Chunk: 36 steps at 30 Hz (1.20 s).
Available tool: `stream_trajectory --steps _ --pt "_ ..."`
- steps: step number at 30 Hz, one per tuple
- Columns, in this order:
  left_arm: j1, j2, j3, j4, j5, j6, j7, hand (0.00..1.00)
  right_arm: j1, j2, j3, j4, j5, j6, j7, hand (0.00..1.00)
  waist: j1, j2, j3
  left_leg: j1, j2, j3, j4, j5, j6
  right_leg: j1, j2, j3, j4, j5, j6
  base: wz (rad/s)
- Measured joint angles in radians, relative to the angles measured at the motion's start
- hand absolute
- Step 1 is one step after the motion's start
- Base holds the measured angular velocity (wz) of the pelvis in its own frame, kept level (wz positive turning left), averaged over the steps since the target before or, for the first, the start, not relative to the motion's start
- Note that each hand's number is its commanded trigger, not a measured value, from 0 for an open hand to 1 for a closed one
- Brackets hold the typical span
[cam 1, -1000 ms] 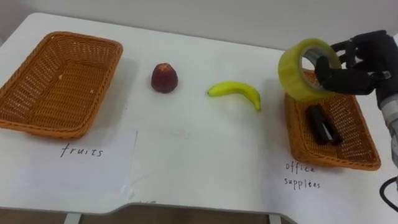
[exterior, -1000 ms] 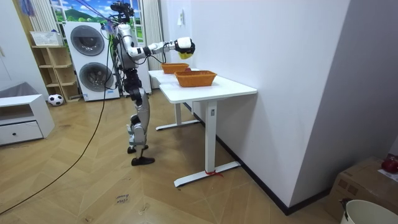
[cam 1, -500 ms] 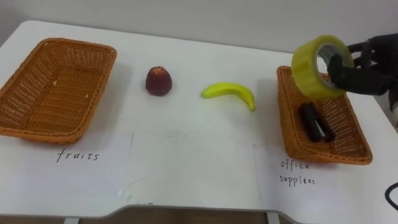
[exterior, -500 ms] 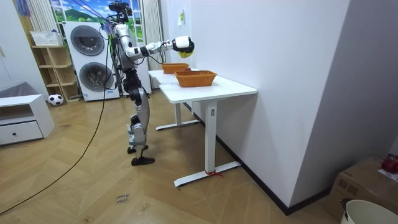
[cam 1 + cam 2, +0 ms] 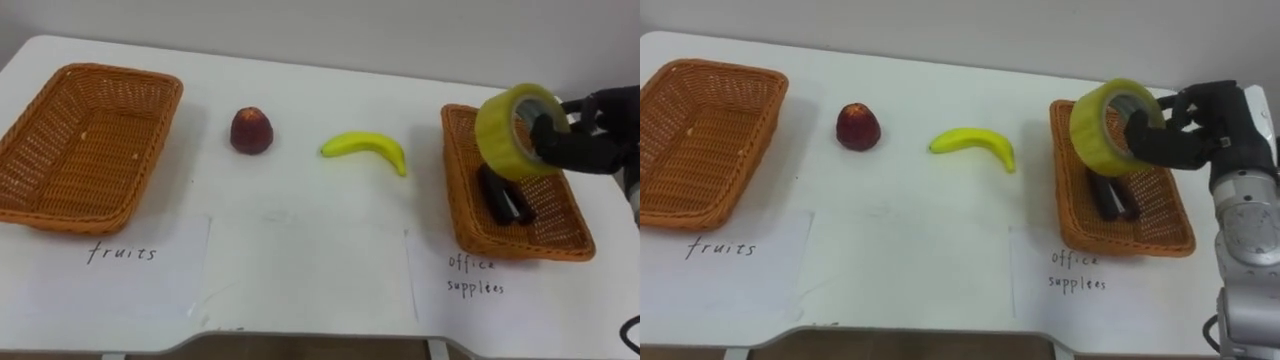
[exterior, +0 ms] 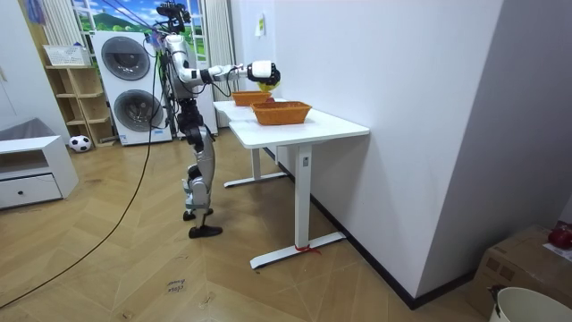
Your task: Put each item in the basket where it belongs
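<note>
Left eye view: a white surface (image 5: 330, 95) holds two wicker baskets. The landmark is the right-hand basket (image 5: 565, 235), with one black office item (image 5: 503, 197) lying inside it and one handwritten paper label (image 5: 475, 280) in front of it. Above this basket's far middle part hangs one roll of yellow tape (image 5: 497, 140), lifted clear of the wicker. The robot's right hand (image 5: 590, 145) grips it, fingers curled through the roll's hole and clamped on the ring. To the left of the basket lies one banana (image 5: 365, 150), near but not touching. Further left sits one red apple (image 5: 251, 130). Well apart on the far left is the second basket (image 5: 90, 140), with a second paper label (image 5: 120, 255) in front of it.

Right eye view: the same layout, the tape over the landmark basket.

Room view: the robot stands at the surface's long side, its right arm stretched out level toward the landmark basket. Behind it are two stacked washing machines (image 6: 125, 58).
</note>
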Motion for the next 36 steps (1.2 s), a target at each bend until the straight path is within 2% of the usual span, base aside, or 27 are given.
stream_trajectory --steps 10,16,26,36 --pt "-0.001 -0.001 0.007 -0.001 0.002 0.0 0.0 0.0 0.0 0.0 0.0 0.036 -0.066 0.0 -0.001 1.0 0.0 -0.002 -0.0017 -0.001 0.0 0.002 -0.005 0.0 0.0 -0.01 0.001 0.003 0.0 0.0 0.0 0.0" --pt "0.0 -0.001 0.03 -0.001 0.002 0.0 0.0 0.0 0.01 0.0 0.0 0.037 -0.069 0.0 -0.001 1.0 0.003 -0.004 -0.0031 -0.002 0.0 0.007 -0.005 0.0 0.0 -0.014 0.002 0.011 0.0 0.0 0.0 -0.02" --pt "0.0 -0.001 0.03 -0.002 0.002 0.0 0.0 0.0 0.027 0.0 0.0 0.037 -0.069 0.0 -0.001 1.0 0.006 -0.006 -0.0039 -0.001 0.002 0.008 -0.007 0.0 0.0 -0.015 0.003 0.011 0.0 0.0 0.0 0.0" --pt "-0.011 -0.001 0.028 -0.02 0.0 0.0 -0.008 0.0 0.04 -0.001 0.004 0.081 -0.072 0.002 0.036 1.0 0.02 0.002 0.0015 -0.003 0.005 0.007 -0.007 -0.002 0.0 -0.016 0.006 0.01 0.0 0.001 -0.001 0.0"
